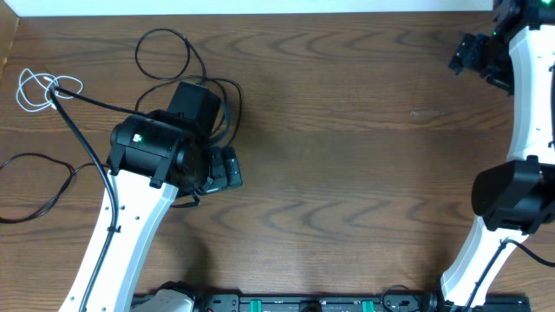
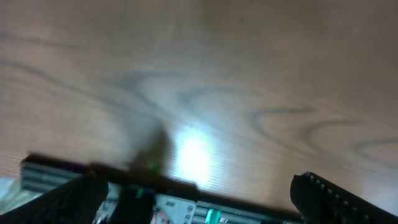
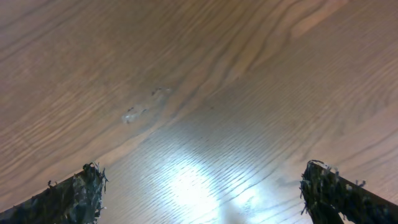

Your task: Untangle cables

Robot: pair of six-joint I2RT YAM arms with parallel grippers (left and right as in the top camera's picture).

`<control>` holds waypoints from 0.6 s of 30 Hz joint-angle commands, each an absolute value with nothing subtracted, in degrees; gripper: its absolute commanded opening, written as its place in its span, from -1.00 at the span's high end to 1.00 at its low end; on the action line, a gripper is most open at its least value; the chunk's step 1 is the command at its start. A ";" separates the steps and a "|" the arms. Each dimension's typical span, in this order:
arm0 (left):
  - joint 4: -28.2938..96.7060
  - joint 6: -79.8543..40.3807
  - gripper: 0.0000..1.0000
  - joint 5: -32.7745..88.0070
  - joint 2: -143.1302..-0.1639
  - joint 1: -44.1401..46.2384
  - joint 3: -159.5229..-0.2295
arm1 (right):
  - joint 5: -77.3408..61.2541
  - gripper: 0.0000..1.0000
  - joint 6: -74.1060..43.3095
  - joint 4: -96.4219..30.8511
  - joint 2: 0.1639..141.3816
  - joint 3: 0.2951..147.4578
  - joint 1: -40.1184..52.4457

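1. The left claw (image 1: 224,169) hovers over the left-centre of the worktop (image 1: 347,173). In its wrist view, which is blurred, its fingers (image 2: 314,186) stand wide apart with nothing between them.
2. The right claw (image 1: 470,56) is at the far right corner. It is spread wide too, with only bare wood between its fingers (image 3: 323,180).
3. A black cable (image 1: 87,100) loops across the far-left part of the worktop, partly hidden under the left arm (image 1: 130,217).
4. A small white cable (image 1: 50,91) lies coiled near the left edge.
5. Neither claw touches a cable.
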State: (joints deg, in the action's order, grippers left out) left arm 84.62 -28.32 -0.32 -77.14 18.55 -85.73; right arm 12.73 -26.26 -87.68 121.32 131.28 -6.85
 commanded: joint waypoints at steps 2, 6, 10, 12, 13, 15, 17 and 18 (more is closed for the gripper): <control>81.93 -28.38 -0.98 0.82 -77.14 18.63 -85.71 | 14.66 -0.98 -25.63 -87.88 121.62 131.41 -6.57; 74.59 -17.89 -0.98 8.49 -77.34 18.61 -86.02 | 14.66 -0.99 -25.63 -87.88 121.62 131.41 -6.55; 75.16 -17.30 -0.98 9.13 -82.28 17.96 -93.21 | 14.66 -0.98 -25.63 -87.88 121.62 131.41 -6.55; 77.67 -16.56 -0.98 4.62 -87.42 17.39 -99.04 | 14.66 -0.98 -25.63 -87.88 121.62 131.41 -6.55; 78.61 -15.77 -0.98 1.48 -90.37 17.17 -101.89 | 14.66 -0.99 -25.63 -87.85 121.62 131.41 -6.55; 77.84 -15.03 -0.98 -5.15 -95.81 17.04 -105.71 | 14.66 -0.98 -25.63 -87.88 121.62 131.41 -6.55; 74.65 -15.05 -0.99 -8.54 -99.81 17.06 -106.52 | 14.66 -0.99 -25.63 -87.88 121.62 131.41 -6.55; 73.41 -15.00 -0.98 -8.73 -101.54 17.04 -106.48 | 14.66 -0.98 -25.63 -87.88 121.62 131.41 -6.55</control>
State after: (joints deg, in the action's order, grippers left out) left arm 74.26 -16.99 -1.72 -96.71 17.34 -105.73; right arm 13.61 -26.26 -87.81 121.36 131.28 -6.74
